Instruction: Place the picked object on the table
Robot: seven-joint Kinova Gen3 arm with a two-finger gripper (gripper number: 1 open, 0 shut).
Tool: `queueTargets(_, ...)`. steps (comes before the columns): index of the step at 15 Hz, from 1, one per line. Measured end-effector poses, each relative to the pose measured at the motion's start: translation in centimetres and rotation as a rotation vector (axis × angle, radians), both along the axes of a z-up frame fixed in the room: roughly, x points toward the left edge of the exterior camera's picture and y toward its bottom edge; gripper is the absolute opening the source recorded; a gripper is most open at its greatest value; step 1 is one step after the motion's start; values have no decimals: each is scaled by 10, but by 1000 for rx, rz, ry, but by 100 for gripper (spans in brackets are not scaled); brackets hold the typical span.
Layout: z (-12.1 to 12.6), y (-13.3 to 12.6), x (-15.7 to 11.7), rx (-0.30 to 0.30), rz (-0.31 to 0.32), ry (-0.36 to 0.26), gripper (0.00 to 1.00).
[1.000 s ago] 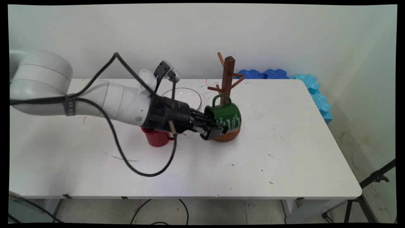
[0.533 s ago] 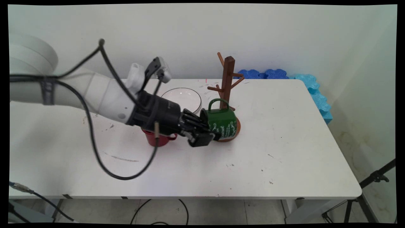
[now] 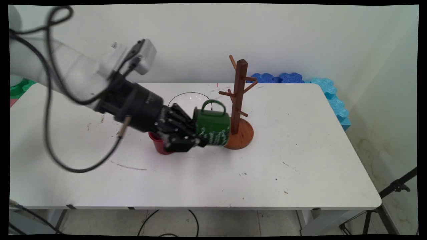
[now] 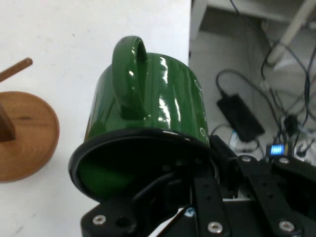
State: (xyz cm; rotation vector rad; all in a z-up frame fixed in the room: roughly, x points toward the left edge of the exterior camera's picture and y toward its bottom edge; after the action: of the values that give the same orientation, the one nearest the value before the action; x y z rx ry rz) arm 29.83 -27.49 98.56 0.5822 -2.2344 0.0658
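The black two-finger gripper pinches the glossy green enamel mug by its rim; the tilted mug could slip free beside the wooden mug tree.

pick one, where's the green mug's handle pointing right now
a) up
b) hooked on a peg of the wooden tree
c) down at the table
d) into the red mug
a: the green mug lies on its side in the gripper, held by its rim, with its handle loop on top, left of the wooden mug tree and clear of its pegs.
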Motion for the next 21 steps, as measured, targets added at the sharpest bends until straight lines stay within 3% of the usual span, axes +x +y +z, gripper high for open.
queueTargets(4, 24, 13, 14, -42, -95, -130, 0)
queueTargets(8, 27, 13, 34, -27, -100, -271, 0)
queueTargets(11, 21, 9, 45, -1, -107, -376, 0)
queueTargets(21, -10, -1, 59, 120, -142, -636, 0)
